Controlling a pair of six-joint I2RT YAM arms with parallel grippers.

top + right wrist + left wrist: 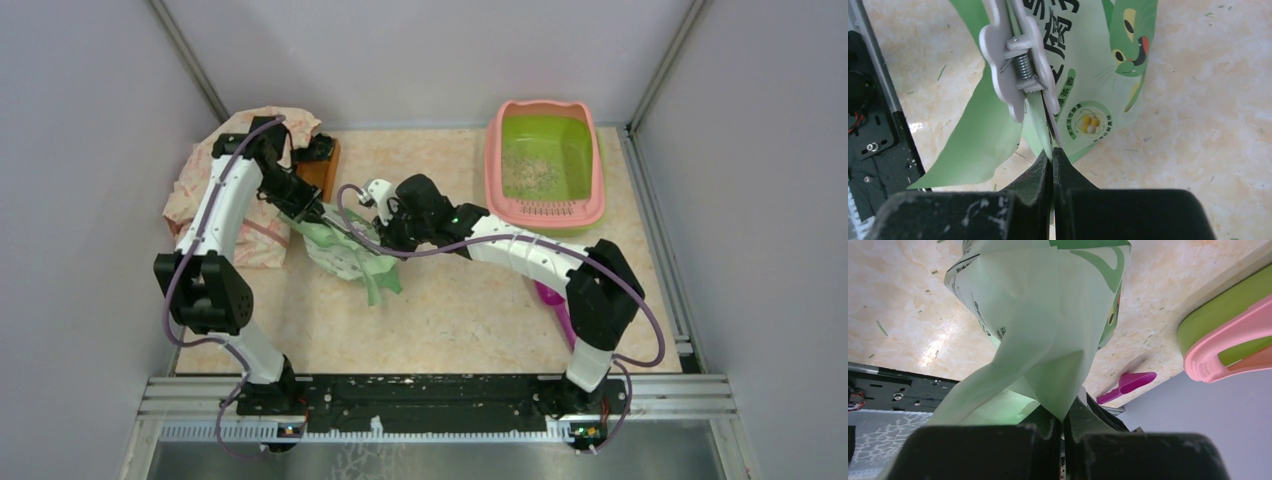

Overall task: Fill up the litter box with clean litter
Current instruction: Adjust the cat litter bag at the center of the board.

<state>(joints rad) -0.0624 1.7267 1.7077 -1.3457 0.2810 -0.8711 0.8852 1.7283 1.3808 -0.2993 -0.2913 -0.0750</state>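
Observation:
The litter box (497, 170), pink rim around a lime-green basin, stands at the back right. A thin patch of pale litter (530, 176) lies in it. A light green printed bag (345, 250) hangs between both arms at mid-table. My left gripper (305, 212) is shut on one edge of the bag (1048, 315), the film pinched between its jaws (1064, 417). My right gripper (388, 232) is shut on the other edge of the bag (1098, 60), just below a white spring clip (1018, 65) clamped on it. In the left wrist view a corner of the litter box (1228, 347) shows at the right.
A purple scoop (550, 296) lies on the table, partly under the right arm; the scoop (1125, 386) also shows past the bag. A brown wooden tray (322, 165) and a crumpled patterned cloth (225, 190) sit at the back left. Grey walls enclose the table.

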